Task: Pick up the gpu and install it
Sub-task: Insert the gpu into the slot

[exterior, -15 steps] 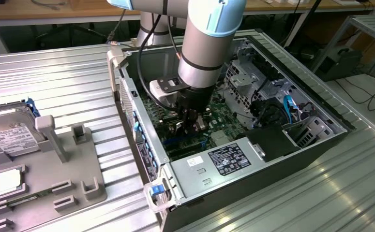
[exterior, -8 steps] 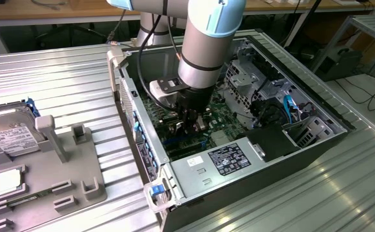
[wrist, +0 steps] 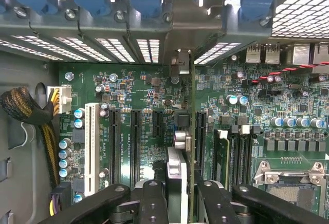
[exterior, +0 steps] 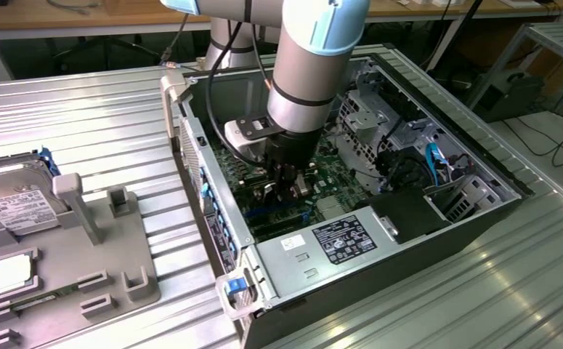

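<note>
The gpu (wrist: 191, 131) stands edge-on, bracket toward the case's rear slots (wrist: 149, 49), clamped by the gripper (wrist: 177, 193).

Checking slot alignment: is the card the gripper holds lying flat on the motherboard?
No: the card stands on edge, upright over the motherboard, clamped in the gripper.

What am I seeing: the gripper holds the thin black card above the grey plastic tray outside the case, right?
No: the gripper holds the thin black card above the green motherboard inside the metal computer case, as the wrist view shows.

A ribbed metal table (exterior: 97, 123) carries an open computer case (exterior: 436, 240) and, seemingly, a grey fixture tray (exterior: 87, 269).
</note>
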### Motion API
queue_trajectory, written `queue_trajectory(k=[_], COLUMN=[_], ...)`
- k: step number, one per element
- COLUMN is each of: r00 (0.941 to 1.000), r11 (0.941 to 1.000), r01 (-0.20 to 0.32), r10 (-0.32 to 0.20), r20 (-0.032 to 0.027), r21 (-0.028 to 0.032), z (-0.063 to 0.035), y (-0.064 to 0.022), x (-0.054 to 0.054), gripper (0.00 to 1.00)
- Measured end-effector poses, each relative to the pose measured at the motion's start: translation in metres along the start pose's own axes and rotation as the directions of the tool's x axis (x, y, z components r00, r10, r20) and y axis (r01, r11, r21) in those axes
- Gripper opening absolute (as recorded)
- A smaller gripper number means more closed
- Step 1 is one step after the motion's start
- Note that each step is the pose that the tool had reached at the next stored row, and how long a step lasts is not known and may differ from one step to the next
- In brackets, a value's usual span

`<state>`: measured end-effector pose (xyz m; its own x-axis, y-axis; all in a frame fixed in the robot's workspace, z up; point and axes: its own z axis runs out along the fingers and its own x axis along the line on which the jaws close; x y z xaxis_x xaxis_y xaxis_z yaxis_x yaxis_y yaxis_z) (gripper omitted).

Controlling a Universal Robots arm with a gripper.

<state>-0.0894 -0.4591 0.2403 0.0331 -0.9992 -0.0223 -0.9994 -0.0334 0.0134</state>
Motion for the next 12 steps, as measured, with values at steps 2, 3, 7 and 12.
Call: queue_trajectory(k=[2, 3, 7, 12], r00=[1.0000, 1.0000, 1.0000, 1.0000], r11=[1.0000, 1.0000, 1.0000, 1.0000], r01=[0.000, 0.000, -0.003, -0.005], r10=[0.000, 0.000, 0.003, 0.005], r20=[-0.0001, -0.0001, -0.0003, -0.0001], r21=[-0.0001, -0.0001, -0.0002, 0.0000], z=[-0.0001, -0.0002, -0.0002, -0.0001], y=[0.0001, 0.0001, 0.0002, 0.0001], x=[0.0000, 0.0000, 0.0004, 0.0004], gripper=[0.28, 0.28, 0.28, 0.28])
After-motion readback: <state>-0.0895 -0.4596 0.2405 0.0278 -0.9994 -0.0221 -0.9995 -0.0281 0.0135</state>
